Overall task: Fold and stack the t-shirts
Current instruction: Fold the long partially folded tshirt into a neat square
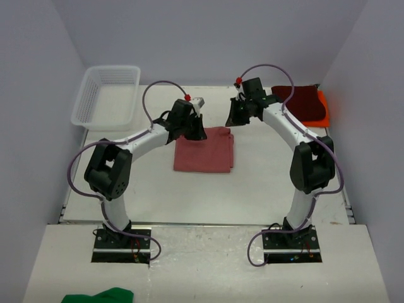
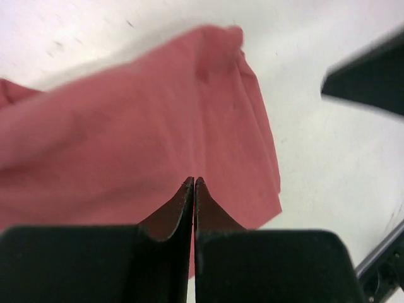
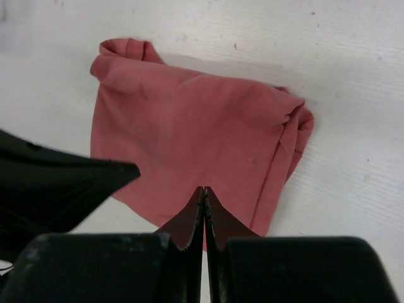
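"Top external puts the rose t-shirt (image 1: 203, 150) near the middle of the desk, folded to a rough square. The maroon t-shirt (image 1: 297, 100) lies on the orange t-shirt (image 1: 324, 106) at the far right corner."

"And the claws?"

"Both wrist views show the tips pressed together with nothing between them. The left claw (image 1: 194, 130) hangs over the middle of the rose shirt's far edge, and the right claw (image 1: 235, 117) is just beyond its far right corner. Neither holds cloth."

"So I judge that the rose one goes onto that pile next. What worries you?"

"Its right side is bunched, with loose layers rolled at the far corner. If a claw pinches only the top layer, the fold will probably fall open on the lift."

"Anything else?"

"The claws are near each other, so reaching for the same edge could make them knock together. The pile also sits close to the desk's right edge, and a dragged shirt might shove it askew or over."
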Controlling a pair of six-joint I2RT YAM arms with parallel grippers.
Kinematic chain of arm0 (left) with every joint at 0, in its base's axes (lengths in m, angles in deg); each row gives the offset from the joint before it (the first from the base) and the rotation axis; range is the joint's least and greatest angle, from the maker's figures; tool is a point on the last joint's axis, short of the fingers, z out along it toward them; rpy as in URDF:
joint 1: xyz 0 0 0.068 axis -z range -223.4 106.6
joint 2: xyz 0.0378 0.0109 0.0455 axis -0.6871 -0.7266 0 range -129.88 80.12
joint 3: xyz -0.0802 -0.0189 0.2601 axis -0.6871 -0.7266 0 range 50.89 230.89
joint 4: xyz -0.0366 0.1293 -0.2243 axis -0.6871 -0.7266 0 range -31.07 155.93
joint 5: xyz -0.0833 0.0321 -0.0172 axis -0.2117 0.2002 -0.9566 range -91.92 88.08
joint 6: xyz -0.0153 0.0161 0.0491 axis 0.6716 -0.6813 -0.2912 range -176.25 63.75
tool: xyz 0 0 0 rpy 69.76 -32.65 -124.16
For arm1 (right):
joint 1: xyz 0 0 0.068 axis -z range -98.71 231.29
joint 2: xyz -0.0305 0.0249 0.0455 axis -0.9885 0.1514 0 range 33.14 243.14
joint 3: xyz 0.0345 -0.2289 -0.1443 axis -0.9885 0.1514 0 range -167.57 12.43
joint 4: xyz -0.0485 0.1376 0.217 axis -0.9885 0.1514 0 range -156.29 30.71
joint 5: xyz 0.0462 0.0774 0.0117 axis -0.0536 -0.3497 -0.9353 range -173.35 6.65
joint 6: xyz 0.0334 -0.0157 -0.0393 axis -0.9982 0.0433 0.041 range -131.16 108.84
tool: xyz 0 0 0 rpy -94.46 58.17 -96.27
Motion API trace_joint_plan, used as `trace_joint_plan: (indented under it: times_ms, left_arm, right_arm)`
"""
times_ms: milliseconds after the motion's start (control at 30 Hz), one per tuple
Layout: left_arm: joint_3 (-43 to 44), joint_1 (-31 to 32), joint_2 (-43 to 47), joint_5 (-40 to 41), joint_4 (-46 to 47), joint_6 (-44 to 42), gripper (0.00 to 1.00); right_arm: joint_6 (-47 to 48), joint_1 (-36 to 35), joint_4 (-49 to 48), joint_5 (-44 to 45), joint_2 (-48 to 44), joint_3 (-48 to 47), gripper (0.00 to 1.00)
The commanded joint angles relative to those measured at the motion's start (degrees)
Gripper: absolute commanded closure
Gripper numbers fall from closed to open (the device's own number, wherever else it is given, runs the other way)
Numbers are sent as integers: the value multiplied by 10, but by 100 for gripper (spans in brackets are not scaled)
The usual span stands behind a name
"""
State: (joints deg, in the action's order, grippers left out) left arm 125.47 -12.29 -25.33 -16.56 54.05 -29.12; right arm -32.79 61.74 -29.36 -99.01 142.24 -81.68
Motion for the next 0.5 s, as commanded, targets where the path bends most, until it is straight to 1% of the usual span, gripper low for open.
trace_joint_plan:
  times_ms: [0, 167, 333, 467]
  left_arm:
    - [38, -35, -33, 14, -45, -26, 100]
    - [65, -65, -77, -7, -53, -31, 100]
    - [61, -75, -82, -18, -35, -30, 100]
    - [66, -80, -88, -24, -32, -31, 100]
  right_arm:
    - [0, -11, -37, -13, -22, 50, 100]
    - [-13, -28, -69, -43, -42, 126, 100]
    - [-26, -58, -104, -67, -31, 167, 100]
    - [-43, -79, -125, -68, -20, 195, 100]
